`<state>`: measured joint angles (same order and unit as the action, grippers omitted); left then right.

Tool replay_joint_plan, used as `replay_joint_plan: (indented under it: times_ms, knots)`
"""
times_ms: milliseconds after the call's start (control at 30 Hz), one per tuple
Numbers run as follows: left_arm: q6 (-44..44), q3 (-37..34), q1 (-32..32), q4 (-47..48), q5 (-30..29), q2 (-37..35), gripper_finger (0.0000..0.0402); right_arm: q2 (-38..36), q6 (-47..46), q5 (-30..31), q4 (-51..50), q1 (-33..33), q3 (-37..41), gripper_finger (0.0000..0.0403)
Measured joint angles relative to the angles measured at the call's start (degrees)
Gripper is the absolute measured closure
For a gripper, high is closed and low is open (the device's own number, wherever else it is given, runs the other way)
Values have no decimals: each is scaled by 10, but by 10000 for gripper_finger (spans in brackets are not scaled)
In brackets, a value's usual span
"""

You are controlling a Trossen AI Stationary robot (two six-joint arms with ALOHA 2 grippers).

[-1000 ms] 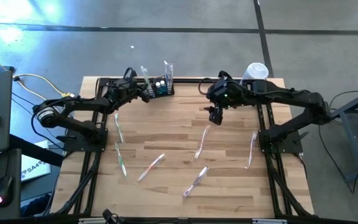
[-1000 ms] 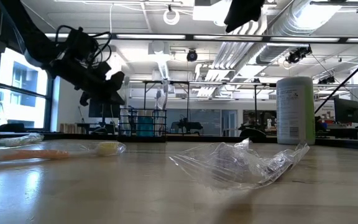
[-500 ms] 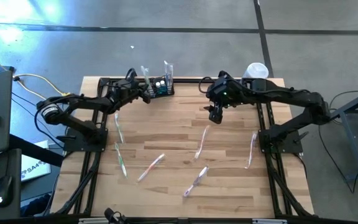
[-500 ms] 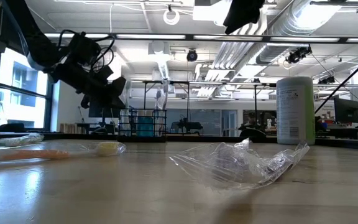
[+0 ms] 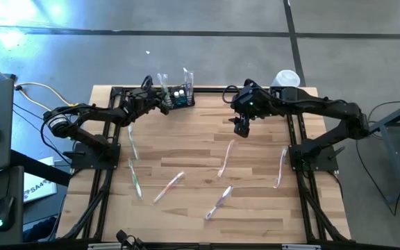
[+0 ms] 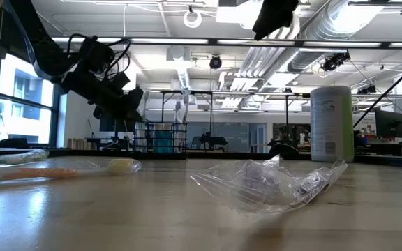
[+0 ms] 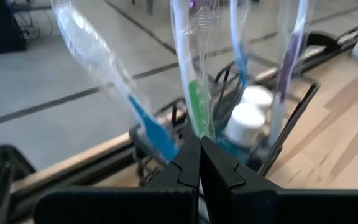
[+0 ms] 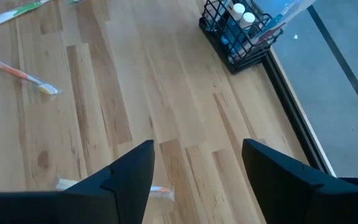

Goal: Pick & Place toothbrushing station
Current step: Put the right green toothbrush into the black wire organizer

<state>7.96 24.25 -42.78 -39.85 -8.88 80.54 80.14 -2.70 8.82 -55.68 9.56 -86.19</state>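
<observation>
Left pincer [image 5: 160,105], fingers pressed together and holding a green wrapped toothbrush, hovers just beside the station [image 5: 178,96], the black wire rack at the tabletop's [image 5: 186,149] far edge, left of centre. The left wrist view shows wrapped toothbrushes [image 7: 194,74] standing upright in its compartments. Right pincer [image 5: 240,127] hangs spread and empty over bare wood, well apart from the rack; more wrapped brushes [image 5: 224,160] lie loose nearer the front. Step in hand, as judged: a brush being set into the rack. Next move: the left pincer must open and release its brush in the rack.
</observation>
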Motion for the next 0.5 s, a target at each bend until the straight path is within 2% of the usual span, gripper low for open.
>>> replay_joint_plan:
  times_ms: [500]
  knots:
    - [-2, 2, 0, 21, 0, 12, 401, 2, 0, -14, 17, 15, 0, 167]
